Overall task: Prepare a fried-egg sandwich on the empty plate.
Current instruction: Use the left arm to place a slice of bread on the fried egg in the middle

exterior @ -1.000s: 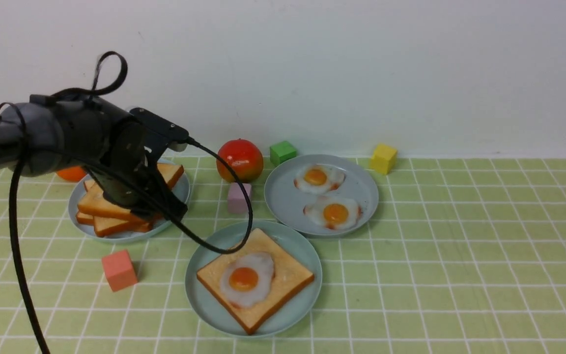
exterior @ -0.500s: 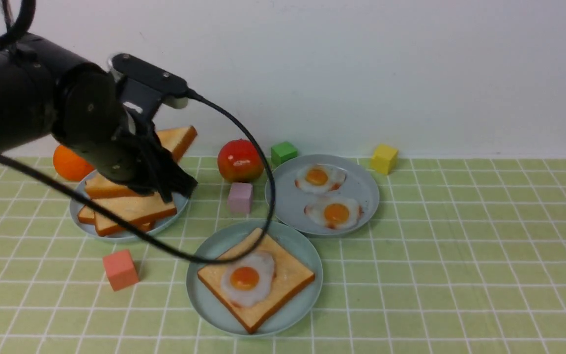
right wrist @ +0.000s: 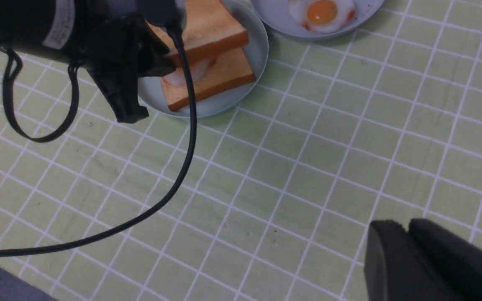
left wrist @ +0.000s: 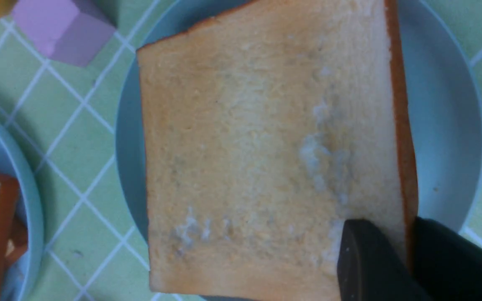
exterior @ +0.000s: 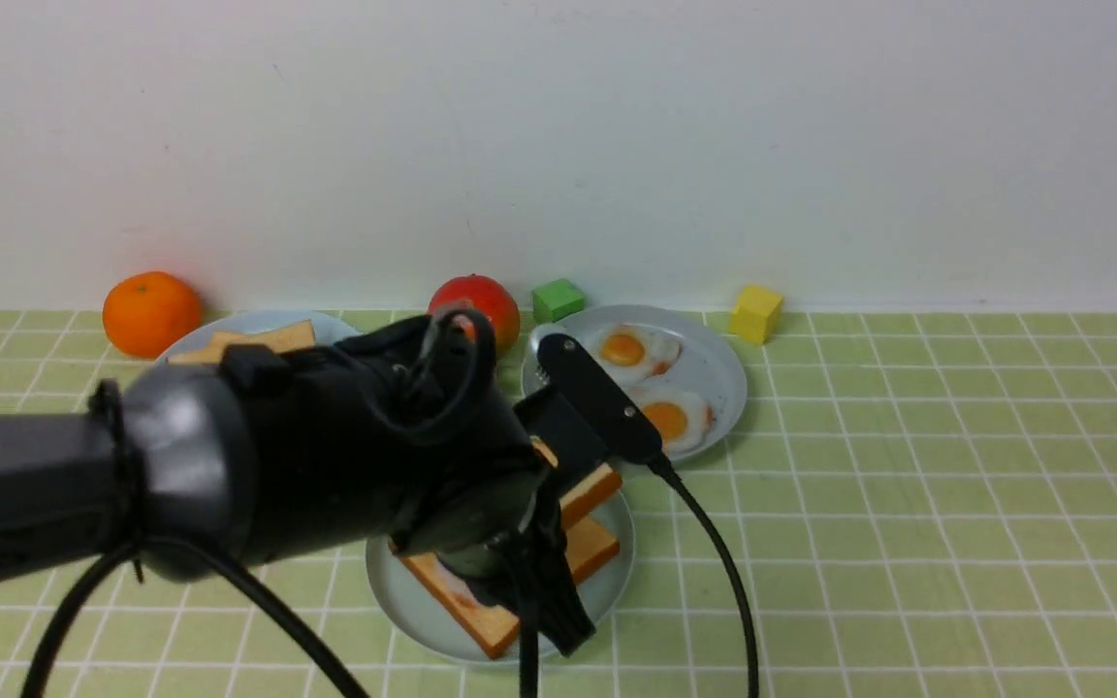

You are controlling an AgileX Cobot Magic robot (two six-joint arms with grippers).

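The pale mint plate (exterior: 617, 582) sits near the front and holds a toast slice (exterior: 593, 549) with a fried egg (right wrist: 186, 75) on it. My left gripper (left wrist: 408, 230) is shut on the crust edge of a second toast slice (left wrist: 266, 146). It holds that slice (right wrist: 207, 25) tilted just over the egg, above the plate (left wrist: 446, 125). In the front view my left arm hides most of the plate and the egg. My right gripper (right wrist: 406, 228) is shut and empty, over bare tablecloth off to the right, outside the front view.
A grey-blue plate (exterior: 718, 364) with two fried eggs stands behind the mint plate. A second plate (exterior: 258, 325) with toast is back left. An orange (exterior: 151, 312), a red fruit (exterior: 486, 302), a green cube (exterior: 558, 299), a yellow cube (exterior: 755, 310) and a purple cube (left wrist: 61, 29) stand around.
My left arm lifted a toast slice off the back-left plate and carried it forward and right, over the egg on the mint plate. The right gripper left the front view's edge.
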